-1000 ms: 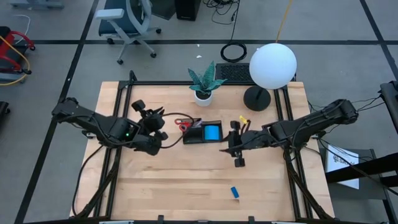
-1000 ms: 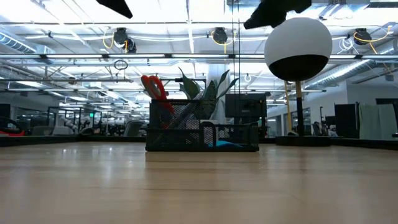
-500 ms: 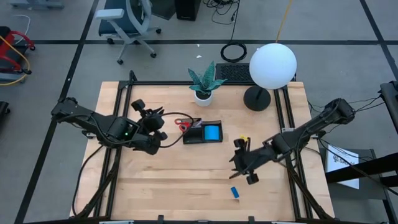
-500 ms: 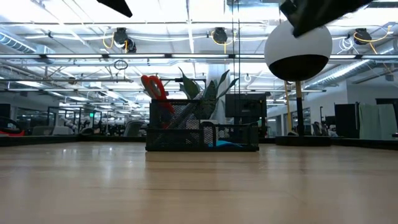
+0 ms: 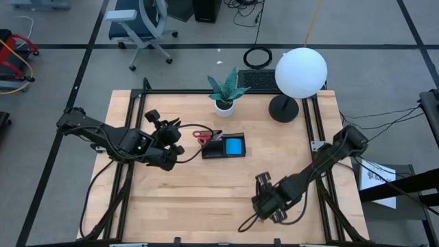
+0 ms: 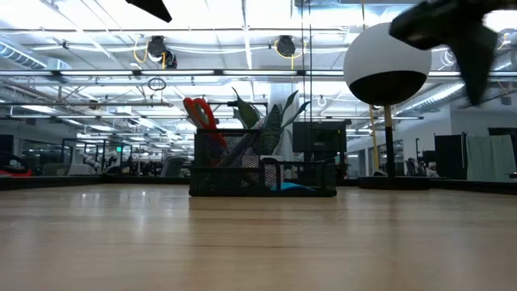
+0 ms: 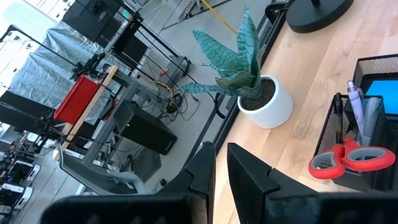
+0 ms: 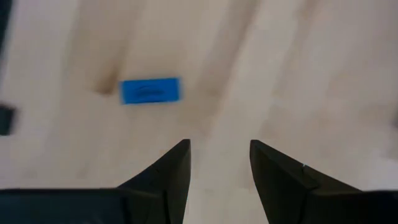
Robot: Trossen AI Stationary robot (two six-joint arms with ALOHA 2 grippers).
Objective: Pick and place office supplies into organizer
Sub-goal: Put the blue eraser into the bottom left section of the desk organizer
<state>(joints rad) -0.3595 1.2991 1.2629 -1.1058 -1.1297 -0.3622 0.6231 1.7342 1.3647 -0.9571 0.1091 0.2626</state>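
Right gripper: fingers apart, empty, hovering above the small blue block.
Block: seen on bare table only in right wrist view; arm hid it overhead.
Left gripper: nearly closed, empty, beside organizer.

two dark jointed arms – black cables looping off them, a green light on the left arm
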